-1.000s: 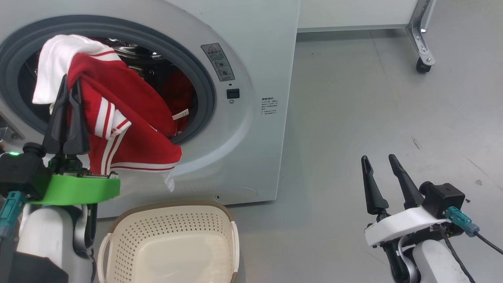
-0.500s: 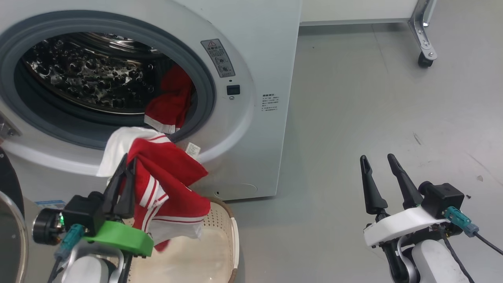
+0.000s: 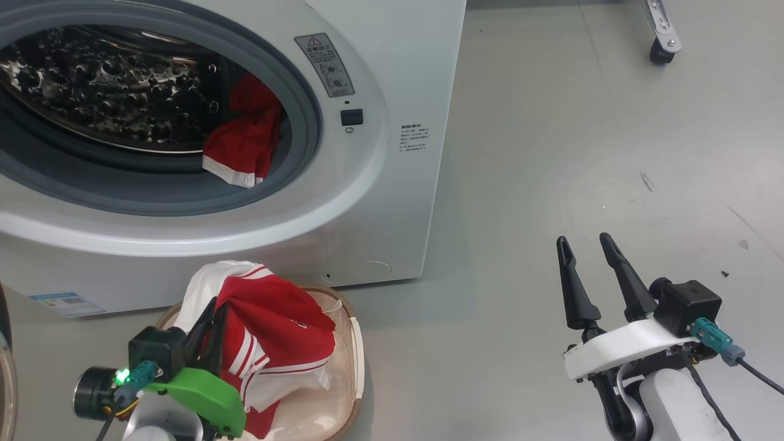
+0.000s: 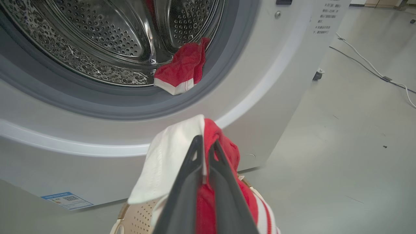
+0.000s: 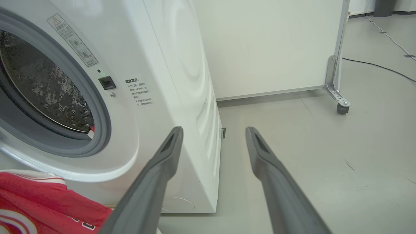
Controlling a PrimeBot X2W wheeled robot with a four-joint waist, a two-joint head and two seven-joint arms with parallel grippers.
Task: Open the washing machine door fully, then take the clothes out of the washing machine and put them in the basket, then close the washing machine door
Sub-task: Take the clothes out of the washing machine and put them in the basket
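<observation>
Head view: left claw (image 3: 217,304) clamped on a red-and-white garment (image 3: 275,331) sagging into the basket (image 3: 358,355) at the washer's (image 3: 367,202) foot; a second red piece (image 3: 242,147) hangs at the drum's (image 3: 110,86) right lip, up beyond that claw; right claw (image 3: 582,238) gapes, well apart.

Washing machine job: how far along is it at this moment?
Done: the washing machine stands open. In hand: the left claw, shut on a red-and-white garment, holds it in the basket. Left: release it, fetch the red garment from the drum, shut the machine.
</observation>
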